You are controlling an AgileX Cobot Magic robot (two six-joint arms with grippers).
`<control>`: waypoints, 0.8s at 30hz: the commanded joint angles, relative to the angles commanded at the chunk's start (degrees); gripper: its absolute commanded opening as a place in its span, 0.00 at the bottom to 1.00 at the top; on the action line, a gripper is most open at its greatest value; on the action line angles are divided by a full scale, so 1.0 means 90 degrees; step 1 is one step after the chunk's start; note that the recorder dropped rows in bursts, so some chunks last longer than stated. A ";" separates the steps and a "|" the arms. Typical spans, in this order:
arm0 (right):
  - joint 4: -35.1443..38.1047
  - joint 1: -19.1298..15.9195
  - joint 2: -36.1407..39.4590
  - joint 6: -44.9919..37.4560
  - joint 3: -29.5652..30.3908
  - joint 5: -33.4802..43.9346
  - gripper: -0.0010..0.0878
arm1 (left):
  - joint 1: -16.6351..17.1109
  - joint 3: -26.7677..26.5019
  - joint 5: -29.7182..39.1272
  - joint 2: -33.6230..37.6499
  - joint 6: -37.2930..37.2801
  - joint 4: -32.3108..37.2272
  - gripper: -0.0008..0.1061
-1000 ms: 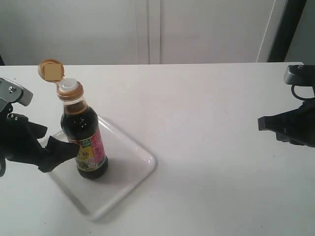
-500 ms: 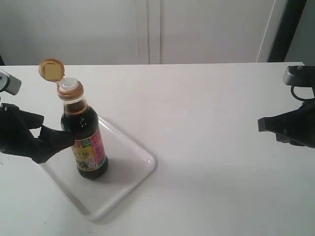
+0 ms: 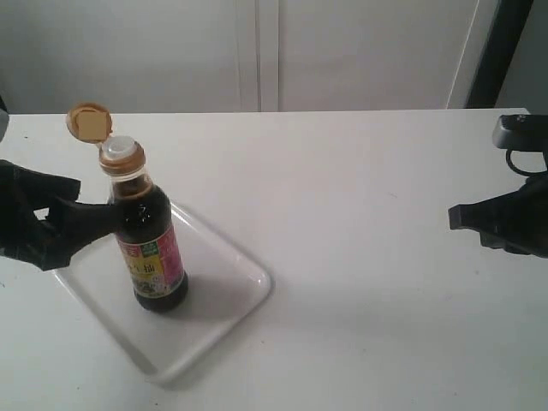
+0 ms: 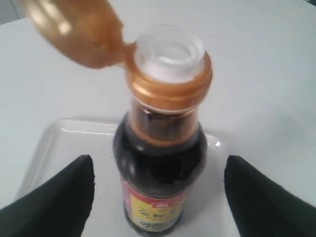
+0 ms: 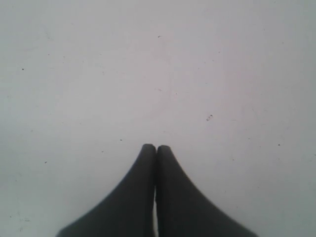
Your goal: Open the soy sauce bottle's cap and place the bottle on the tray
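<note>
Bottle (image 3: 150, 248) between spread left gripper (image 4: 158, 160) | right gripper (image 5: 156, 150) pinched closed, empty

No legible print on soy sauce bottle (image 3: 152, 247).

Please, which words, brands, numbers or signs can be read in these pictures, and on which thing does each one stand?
The label of the soy sauce bottle, exterior view: small print on pink and yellow, too small to read.
The same label, left wrist view: dark characters on a yellow band, too blurred to read.
The cap and the tray: no text seen.
</note>
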 joint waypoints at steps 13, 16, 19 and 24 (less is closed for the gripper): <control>0.0126 0.0008 0.0000 -0.0054 0.0000 -0.0143 0.01 | 0.0000 0.0000 0.2515 -0.1111 0.0342 0.0000 0.14; 0.0138 0.0071 0.0000 -0.0321 0.0000 -0.0348 0.01 | 0.0000 0.0000 0.2999 -0.1120 0.0361 0.0000 0.01; 0.0113 0.0071 0.0000 -0.0492 0.0000 -0.0504 0.01 | 0.0000 0.0000 0.3084 -0.1136 0.0350 0.0000 0.01; -0.0093 0.0060 0.0000 -0.0934 -0.0279 -0.0173 0.01 | 0.0000 0.0000 0.2930 -0.1228 -0.0476 0.0000 0.01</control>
